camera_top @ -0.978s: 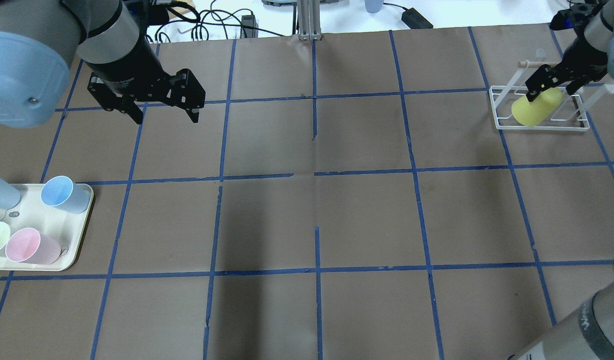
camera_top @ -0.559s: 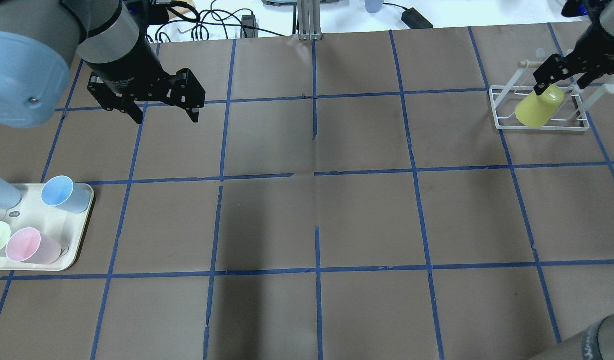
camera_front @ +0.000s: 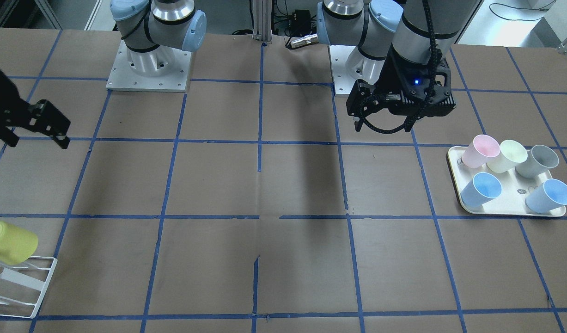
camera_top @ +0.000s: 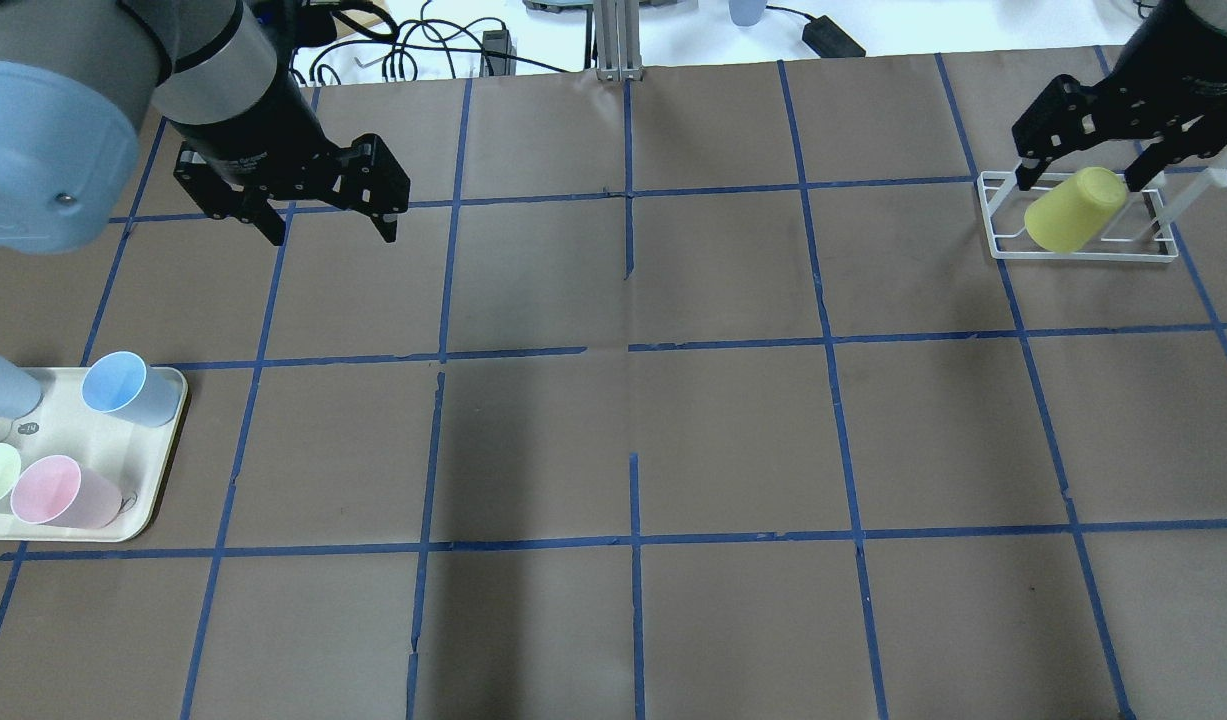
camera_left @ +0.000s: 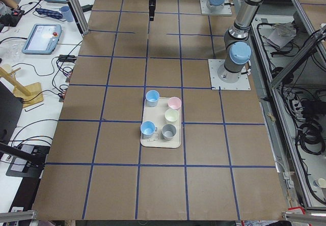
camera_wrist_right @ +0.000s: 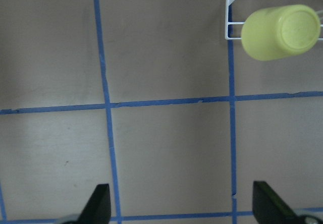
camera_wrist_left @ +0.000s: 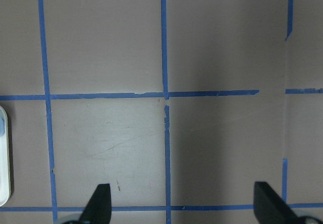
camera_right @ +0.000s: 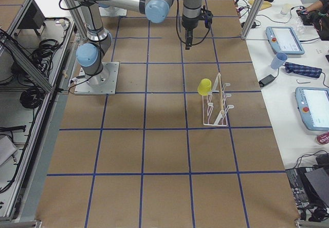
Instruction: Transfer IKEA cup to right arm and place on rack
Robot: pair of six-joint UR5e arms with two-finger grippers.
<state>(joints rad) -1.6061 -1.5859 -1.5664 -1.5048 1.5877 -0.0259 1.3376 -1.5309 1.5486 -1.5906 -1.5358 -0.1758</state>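
The bright yellow IKEA cup [camera_top: 1073, 208] sits upside down and tilted on a prong of the white wire rack [camera_top: 1003, 250] at the far right of the table. It also shows in the front view [camera_front: 10, 241], the right side view [camera_right: 204, 87] and the right wrist view [camera_wrist_right: 280, 31]. My right gripper [camera_top: 1081, 180] is open and empty, raised above the table near the rack [camera_front: 33, 286] and clear of the cup. My left gripper [camera_top: 333, 238] is open and empty, hovering over bare table at the far left.
A cream tray [camera_top: 143, 500] at the left edge holds a pink cup [camera_front: 481, 150], a pale yellow-green cup [camera_front: 507, 155], a grey cup [camera_front: 537, 161] and two light blue cups [camera_front: 482, 188]. Brown paper with blue tape lines covers the table.
My right gripper, which was around the yellow cup's base, has let go and lifted away. The cup stays on the rack. The left arm has not moved.
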